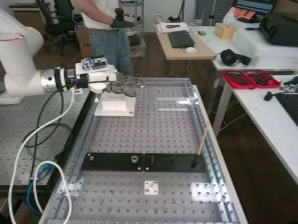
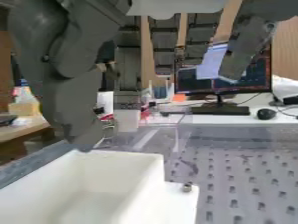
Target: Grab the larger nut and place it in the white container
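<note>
1. Arm: the white arm [image 1: 18,57] enters from the left, toward the far half of the desk [image 1: 126,134], a perforated metal surface.
2. Hand: the dark grey hand [image 1: 125,86] is above the white container [image 1: 117,106]. Its fingers are curled, pinching the larger nut [image 2: 108,128]; only a small edge of metal is visible at the grip.
3. Container: upright on the desk, toward the far left, with its open top below the hand. A small metal bolt [image 2: 187,187] stands on the white ledge beside its wall.
4. Bar: a flat black bar [image 1: 169,162] lies across the near half of the desk. The smaller nut [image 1: 91,158] stands near its left end; the bearing [image 1: 134,159] stands further right.
5. Stick: a thin wooden stick [image 1: 203,140] leans at a tilt near the bar's right end, its dark lower tip at the bar.
6. Surroundings: red trays [image 1: 235,81] sit on a white table [image 1: 256,103] to the right. A monitor [image 2: 253,75], a keyboard [image 2: 221,109] and a mouse [image 2: 266,114] appear in the wrist view's background.
</note>
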Controlling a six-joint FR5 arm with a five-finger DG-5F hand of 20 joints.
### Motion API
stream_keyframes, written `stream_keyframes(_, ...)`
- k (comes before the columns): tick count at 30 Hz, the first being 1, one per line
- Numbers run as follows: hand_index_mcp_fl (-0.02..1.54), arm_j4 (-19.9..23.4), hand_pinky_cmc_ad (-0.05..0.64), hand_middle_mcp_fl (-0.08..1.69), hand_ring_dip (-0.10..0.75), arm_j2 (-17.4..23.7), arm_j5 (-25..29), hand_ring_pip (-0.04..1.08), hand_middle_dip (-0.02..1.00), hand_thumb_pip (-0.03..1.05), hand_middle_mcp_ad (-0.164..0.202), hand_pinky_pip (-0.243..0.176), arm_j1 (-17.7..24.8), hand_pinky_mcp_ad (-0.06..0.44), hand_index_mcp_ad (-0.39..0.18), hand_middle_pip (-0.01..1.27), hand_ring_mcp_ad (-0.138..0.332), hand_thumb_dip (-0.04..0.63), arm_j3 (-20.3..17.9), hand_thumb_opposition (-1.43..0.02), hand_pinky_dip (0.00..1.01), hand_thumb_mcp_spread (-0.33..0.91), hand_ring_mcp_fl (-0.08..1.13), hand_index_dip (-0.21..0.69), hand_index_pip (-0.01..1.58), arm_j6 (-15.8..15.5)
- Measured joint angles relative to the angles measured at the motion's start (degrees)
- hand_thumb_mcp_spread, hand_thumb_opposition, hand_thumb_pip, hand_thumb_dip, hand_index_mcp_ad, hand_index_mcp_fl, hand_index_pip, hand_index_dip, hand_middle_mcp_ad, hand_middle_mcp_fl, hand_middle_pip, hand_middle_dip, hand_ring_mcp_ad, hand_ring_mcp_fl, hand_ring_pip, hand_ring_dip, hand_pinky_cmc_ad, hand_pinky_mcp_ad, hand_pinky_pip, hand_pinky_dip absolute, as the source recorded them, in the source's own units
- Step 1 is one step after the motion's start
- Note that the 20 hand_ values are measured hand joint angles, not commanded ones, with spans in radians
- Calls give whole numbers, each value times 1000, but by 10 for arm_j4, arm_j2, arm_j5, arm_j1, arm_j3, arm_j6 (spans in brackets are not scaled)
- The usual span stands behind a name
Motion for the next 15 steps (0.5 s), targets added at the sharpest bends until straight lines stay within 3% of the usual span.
stream_keyframes(13, 319, -16, 368, 103, 84, -33, -4, 120, 182, 646, 96, -89, 26, 295, -42, 140, 127, 269, 12, -876, 435, 351, 10, 122, 1545, -9)
stream_keyframes(15, 255, -30, 367, 87, 84, -35, 5, 117, 182, 651, 101, -89, 28, 295, -70, 133, 131, 269, 16, -874, 435, 351, 12, 122, 1548, -11)
